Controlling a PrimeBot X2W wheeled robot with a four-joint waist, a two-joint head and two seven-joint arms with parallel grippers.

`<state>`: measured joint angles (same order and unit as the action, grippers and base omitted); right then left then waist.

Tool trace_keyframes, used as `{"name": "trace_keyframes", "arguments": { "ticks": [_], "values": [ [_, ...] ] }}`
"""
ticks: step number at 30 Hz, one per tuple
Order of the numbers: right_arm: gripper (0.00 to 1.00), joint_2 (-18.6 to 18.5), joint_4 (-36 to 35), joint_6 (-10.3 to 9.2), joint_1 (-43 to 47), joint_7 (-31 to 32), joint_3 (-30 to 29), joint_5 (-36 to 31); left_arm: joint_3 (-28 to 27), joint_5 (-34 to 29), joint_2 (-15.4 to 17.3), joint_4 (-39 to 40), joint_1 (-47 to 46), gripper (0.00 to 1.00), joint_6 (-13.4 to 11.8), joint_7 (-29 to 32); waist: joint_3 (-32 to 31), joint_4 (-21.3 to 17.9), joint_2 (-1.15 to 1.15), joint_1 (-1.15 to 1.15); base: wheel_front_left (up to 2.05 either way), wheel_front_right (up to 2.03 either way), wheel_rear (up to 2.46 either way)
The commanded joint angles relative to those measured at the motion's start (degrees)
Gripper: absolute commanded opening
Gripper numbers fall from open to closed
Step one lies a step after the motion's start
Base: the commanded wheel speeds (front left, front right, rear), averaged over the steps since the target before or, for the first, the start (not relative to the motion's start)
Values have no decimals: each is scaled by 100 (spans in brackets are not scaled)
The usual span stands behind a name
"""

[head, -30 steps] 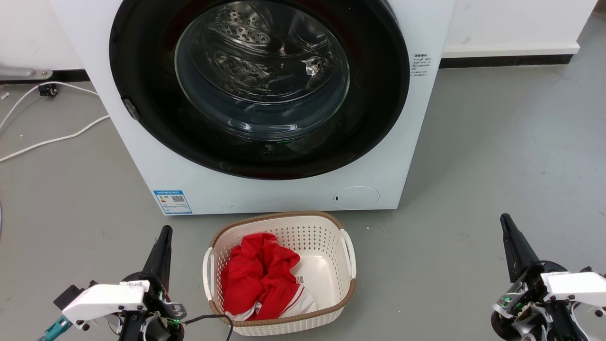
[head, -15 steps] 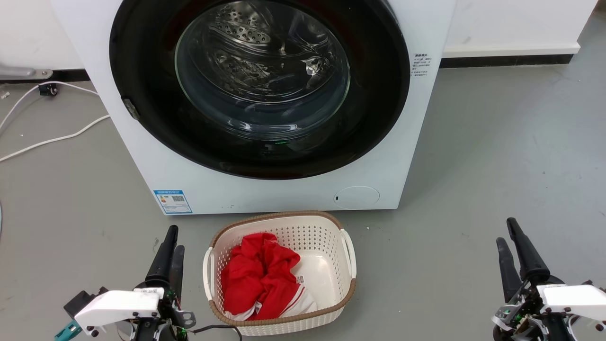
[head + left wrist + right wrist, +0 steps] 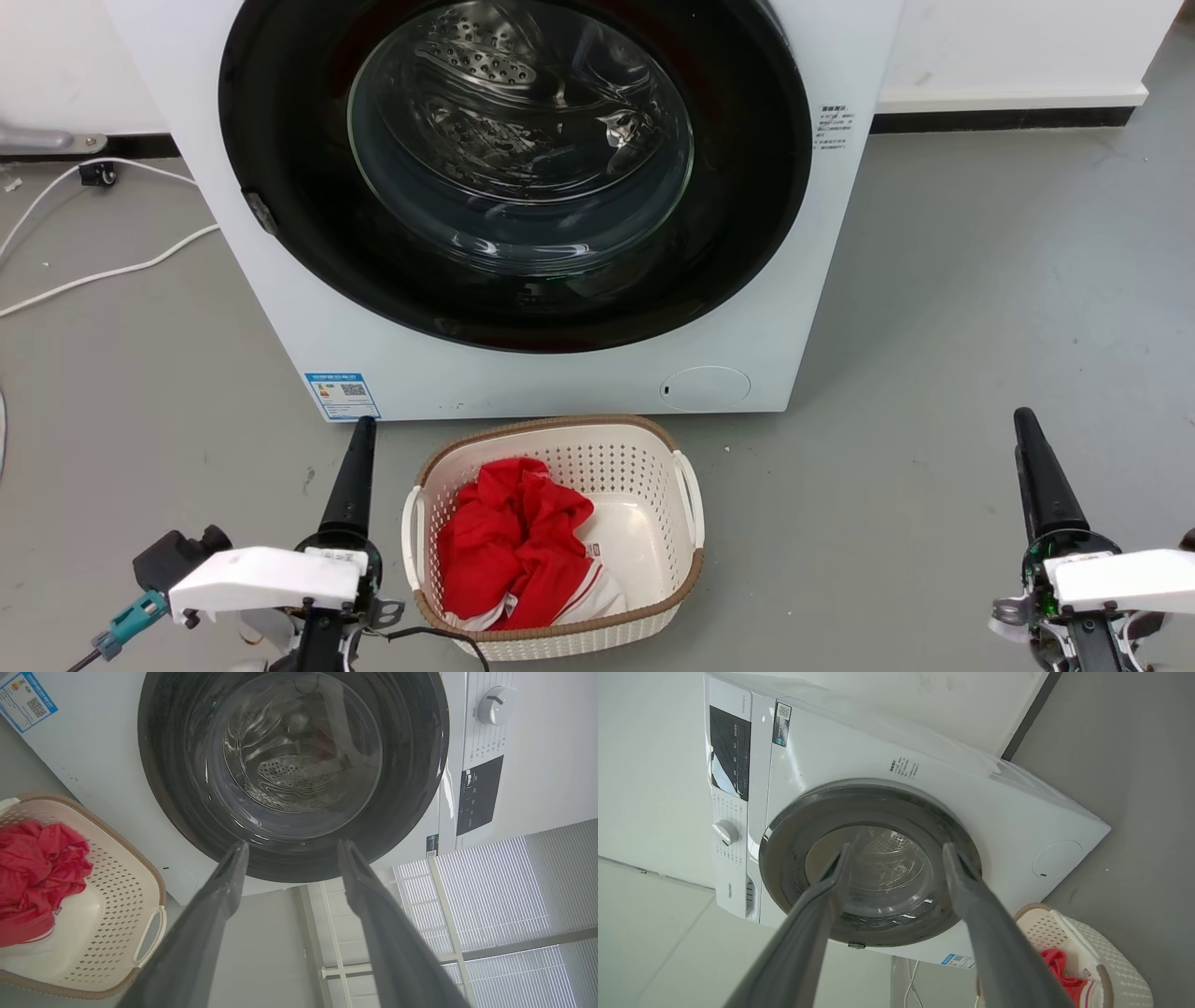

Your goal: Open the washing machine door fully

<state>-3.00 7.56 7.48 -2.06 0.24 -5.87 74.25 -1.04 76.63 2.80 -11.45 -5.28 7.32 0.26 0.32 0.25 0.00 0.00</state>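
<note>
Left wrist view has the left gripper (image 3: 293, 843) with fingers spread wide, holding nothing, well short of the door (image 3: 411, 765), which sits shut flat against the machine (image 3: 93, 756). The right gripper (image 3: 896, 846) gapes just as wide and empty, also clear of the door

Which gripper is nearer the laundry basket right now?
Left. The left gripper is close beside the laundry basket, at its left side and not touching it; the right gripper is far off to the basket's right.
</note>
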Motion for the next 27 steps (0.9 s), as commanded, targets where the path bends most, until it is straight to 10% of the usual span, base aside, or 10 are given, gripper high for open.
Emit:
{"name": "trace_keyframes", "arguments": {
  "ticks": [1, 27],
  "values": [
    [100, -11, -189, 1, -18, -65, 23, -374, 55, -270, 16, 139, -192, 100, 11, -64, -4, 2, 0, 0, 0, 0, 0],
    [100, -3, -501, 1, 276, -596, 365, -3780, 345, -3211, 15, 301, -97, 100, -23, -589, -53, 53, 0, 0, 0, 0, 0]
  ]
}}
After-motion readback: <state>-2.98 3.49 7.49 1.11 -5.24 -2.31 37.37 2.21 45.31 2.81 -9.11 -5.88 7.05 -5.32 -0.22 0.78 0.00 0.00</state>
